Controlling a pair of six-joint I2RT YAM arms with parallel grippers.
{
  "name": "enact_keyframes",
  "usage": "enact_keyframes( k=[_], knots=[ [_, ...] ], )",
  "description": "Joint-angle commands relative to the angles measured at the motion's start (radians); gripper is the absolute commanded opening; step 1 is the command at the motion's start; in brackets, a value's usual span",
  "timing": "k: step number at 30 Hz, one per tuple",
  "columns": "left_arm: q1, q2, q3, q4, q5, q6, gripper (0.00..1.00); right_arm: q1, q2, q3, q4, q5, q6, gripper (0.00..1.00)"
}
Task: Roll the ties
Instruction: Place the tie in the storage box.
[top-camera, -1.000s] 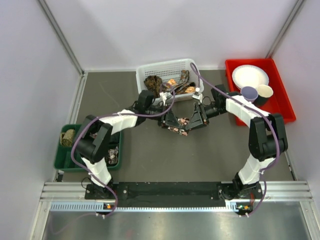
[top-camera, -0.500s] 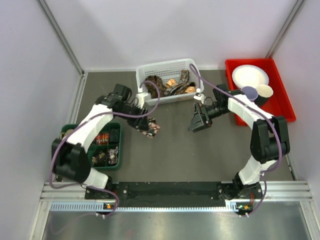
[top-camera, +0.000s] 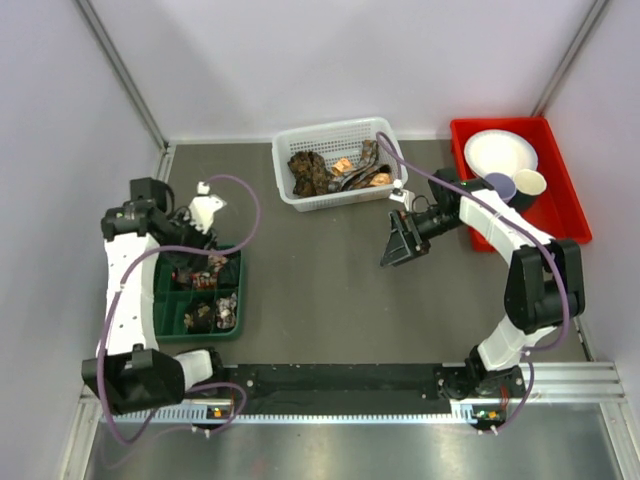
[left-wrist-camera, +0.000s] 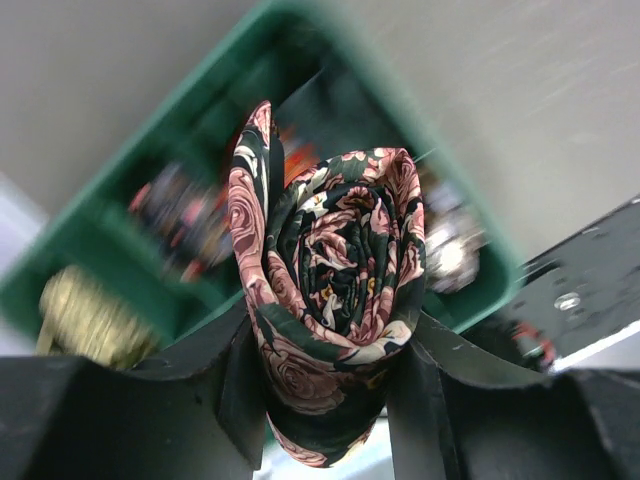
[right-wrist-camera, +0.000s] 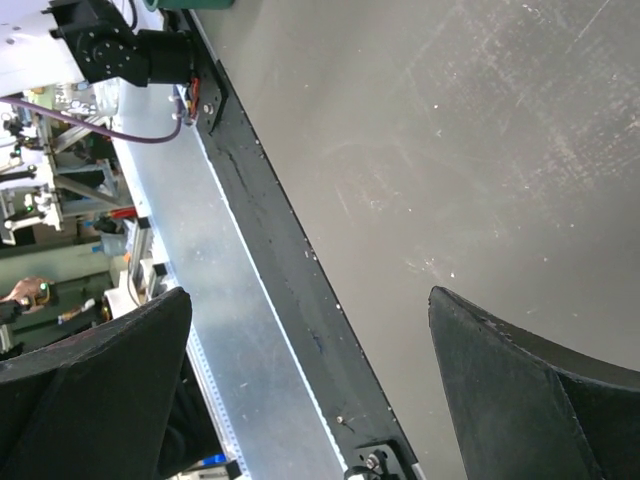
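Left gripper clamps a rolled tie above the green tray. Right gripper stands wide, empty. The white basket holds loose ties.

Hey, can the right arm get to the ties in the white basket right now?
Probably yes. The right gripper is open and empty, close beside the basket, whose top is open; nothing lies between it and the ties.

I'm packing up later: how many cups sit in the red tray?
2: a bluish cup and a cream cup, side by side beside the white plate in the red tray; stacked ones could be hidden.
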Motion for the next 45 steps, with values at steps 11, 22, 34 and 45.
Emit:
enact_keyframes(
  k=[11, 22, 34, 45],
  knots=[
    [0.550, 0.006, 0.004, -0.211, -0.125, 0.138, 0.00, 0.000, -0.066, -0.027, 0.006, 0.030, -0.021, 0.99],
    [0.694, -0.007, -0.123, -0.210, -0.148, 0.339, 0.00, 0.001, -0.126, -0.063, 0.012, 0.059, -0.014, 0.99],
    [0.694, -0.189, -0.241, -0.211, -0.148, 0.956, 0.00, 0.010, -0.118, -0.065, 0.021, 0.070, -0.007, 0.99],
    [0.694, -0.119, -0.272, -0.213, -0.220, 1.469, 0.00, 0.018, -0.107, -0.066, 0.030, 0.087, 0.004, 0.99]
  ],
)
